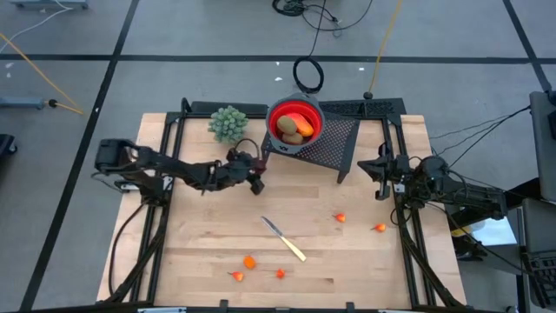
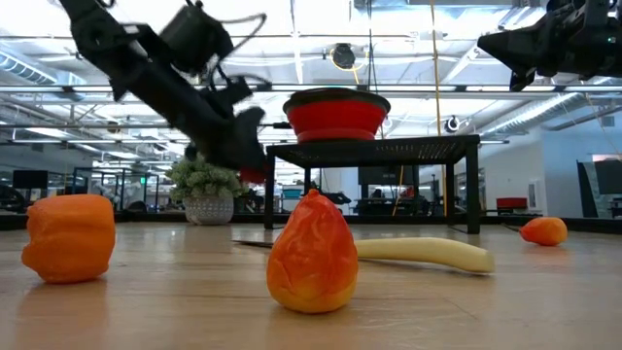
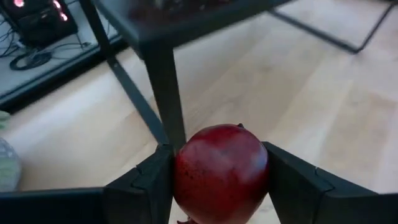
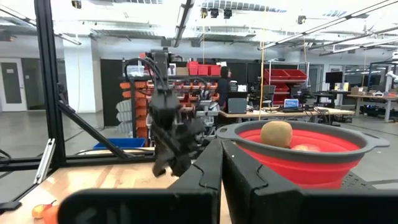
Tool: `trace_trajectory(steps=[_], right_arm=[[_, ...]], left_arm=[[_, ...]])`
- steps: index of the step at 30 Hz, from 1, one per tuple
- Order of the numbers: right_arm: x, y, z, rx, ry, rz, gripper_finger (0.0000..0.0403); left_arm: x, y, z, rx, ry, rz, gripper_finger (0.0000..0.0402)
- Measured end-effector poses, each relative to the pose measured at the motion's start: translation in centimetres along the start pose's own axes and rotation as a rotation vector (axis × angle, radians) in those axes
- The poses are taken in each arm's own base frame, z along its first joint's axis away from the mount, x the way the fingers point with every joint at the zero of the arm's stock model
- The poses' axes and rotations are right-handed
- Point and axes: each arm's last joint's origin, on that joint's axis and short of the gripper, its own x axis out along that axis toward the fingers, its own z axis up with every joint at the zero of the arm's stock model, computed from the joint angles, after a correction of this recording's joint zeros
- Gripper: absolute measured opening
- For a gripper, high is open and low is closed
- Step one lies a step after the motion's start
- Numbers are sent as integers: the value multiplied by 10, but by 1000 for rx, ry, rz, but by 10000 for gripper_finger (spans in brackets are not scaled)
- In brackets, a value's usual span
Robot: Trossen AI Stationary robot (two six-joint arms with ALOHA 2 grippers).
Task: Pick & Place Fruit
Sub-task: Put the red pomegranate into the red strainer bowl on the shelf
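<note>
My left gripper point(image 1: 254, 171) is shut on a dark red round fruit point(image 3: 221, 171) beside the left front leg point(image 3: 165, 93) of a black mesh stand point(image 1: 334, 139). A red bowl with a grey rim point(image 1: 295, 122) sits on that stand and holds two brown kiwi-like pieces point(image 4: 277, 134) and an orange-yellow piece point(image 1: 284, 129). Small orange bits point(image 1: 340, 217) point(image 1: 379, 228) point(image 1: 249, 262) lie on the wooden table. My right gripper point(image 4: 221, 174) is shut on nothing and hovers at the table's right side point(image 1: 382, 169), level with the bowl. My left gripper pinches the dark red fruit across its round middle point(image 3: 186, 168), one finger point(image 3: 149, 183) on each side. The fingers come from the table's left, slanting downward. The fruit is lifted clear of the table, as the low view shows point(image 2: 255, 175).
A slim knife with a pale handle point(image 1: 285, 239) lies mid-table. A green potted plant point(image 1: 228, 123) stands left of the stand. More orange bits point(image 1: 236, 276) point(image 1: 280, 273) lie near the front edge. Bare wood lies between the stand and the knife.
</note>
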Motion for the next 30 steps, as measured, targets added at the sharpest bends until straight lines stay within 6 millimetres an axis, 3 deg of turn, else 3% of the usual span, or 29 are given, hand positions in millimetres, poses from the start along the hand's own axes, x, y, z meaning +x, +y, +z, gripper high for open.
trace_trajectory(steps=[15,20,30], right_arm=[[0,0,4,-2,-45,3,0],[0,0,4,-2,-45,3,0],[0,0,3,-71,-28,2,0]], left_arm=[[-94,-17,46,-195,-209,-270,211],[-113,-22,59,-276,-320,-367,211],[-133,-32,78,-362,-521,-551,211]])
